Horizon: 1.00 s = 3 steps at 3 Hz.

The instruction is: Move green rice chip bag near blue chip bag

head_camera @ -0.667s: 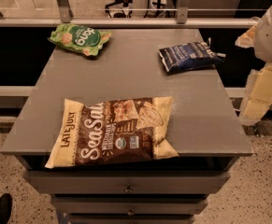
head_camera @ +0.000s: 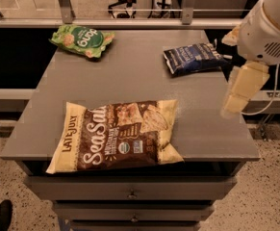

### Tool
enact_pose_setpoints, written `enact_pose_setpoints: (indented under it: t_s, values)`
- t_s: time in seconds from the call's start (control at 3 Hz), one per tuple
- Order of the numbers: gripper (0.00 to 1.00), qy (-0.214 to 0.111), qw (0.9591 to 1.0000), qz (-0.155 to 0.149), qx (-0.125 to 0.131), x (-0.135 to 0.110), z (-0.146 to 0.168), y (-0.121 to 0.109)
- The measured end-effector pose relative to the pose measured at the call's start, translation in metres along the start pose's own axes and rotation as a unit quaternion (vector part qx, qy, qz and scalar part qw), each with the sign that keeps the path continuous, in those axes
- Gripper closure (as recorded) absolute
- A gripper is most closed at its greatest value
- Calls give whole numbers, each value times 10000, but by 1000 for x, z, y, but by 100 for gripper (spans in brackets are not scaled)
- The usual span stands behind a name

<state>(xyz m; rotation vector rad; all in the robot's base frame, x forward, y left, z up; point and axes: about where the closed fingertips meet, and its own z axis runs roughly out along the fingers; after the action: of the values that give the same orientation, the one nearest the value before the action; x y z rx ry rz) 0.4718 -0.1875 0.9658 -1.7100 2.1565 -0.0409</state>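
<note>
The green rice chip bag [head_camera: 83,41] lies at the far left corner of the grey table [head_camera: 130,76]. The blue chip bag [head_camera: 193,58] lies at the far right of the table, well apart from the green bag. My gripper [head_camera: 233,105] hangs from the white arm [head_camera: 267,28] over the table's right edge, pointing down, just in front of and to the right of the blue bag. It holds nothing and touches neither bag.
A large brown-and-yellow "Sea Salt" bag [head_camera: 118,136] lies at the table's front, left of centre. Drawers [head_camera: 130,194] sit under the tabletop. A metal railing [head_camera: 130,23] runs behind the table. A dark gap lies on each side.
The arm and gripper have moved left, from beside the table's right edge to over it. The bags have not moved.
</note>
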Motion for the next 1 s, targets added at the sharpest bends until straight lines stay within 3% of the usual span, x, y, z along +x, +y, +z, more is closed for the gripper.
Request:
enact_pose_setpoints:
  t_s: [0.33,0.67,1.0]
  values:
    - [0,-499,9987,9,58,-40,29,-31]
    - [0,-1083,9940,24,150,-92,59,-68]
    - [0,-1083,9940,24,150,-92,59,-68]
